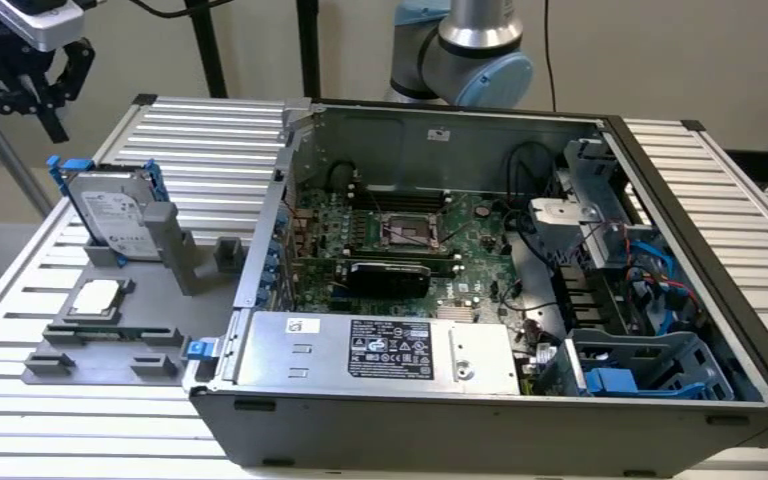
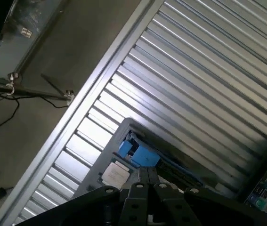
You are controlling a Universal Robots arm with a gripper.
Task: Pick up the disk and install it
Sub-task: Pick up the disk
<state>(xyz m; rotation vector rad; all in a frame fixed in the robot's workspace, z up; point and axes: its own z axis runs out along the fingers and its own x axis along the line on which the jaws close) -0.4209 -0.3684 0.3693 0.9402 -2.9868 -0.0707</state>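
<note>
Disk (image 1: 108,212) — upright, below claw (image 1: 33,100), apart.

Space above upright silver-grey blue-framed disk (image 1: 111,212) lying open. Tall grey plastic post (image 1: 171,240) crowding it on exterior view's right. Black and blue cables (image 1: 660,262) cluttering open grey metal computer case (image 1: 491,430).
</note>
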